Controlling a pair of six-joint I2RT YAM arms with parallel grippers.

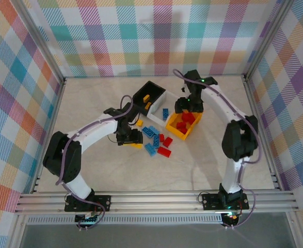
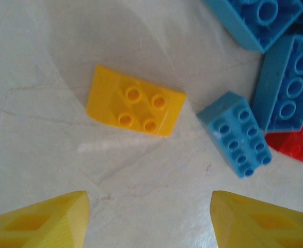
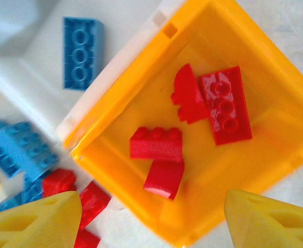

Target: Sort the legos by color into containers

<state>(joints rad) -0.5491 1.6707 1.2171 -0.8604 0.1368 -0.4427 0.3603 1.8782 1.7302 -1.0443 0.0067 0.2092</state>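
Four red legos (image 3: 156, 143): inside yellow-orange bin (image 3: 272, 119)
White bin (image 3: 123, 36): one blue lego (image 3: 81, 51)
Left hand (image 2: 148, 206), right hand (image 3: 154, 206): released, empty

We list:
1. One table (image 1: 141, 175), pale marbled top, spread beneath the left gripper (image 1: 132, 140) and the right gripper (image 1: 188, 107).
2. Plaid wall panels (image 1: 141, 36), pastel checks, beyond and on either side of both.
3. Aluminium rails (image 1: 156, 199), on the near side of both, along the table's near edge.
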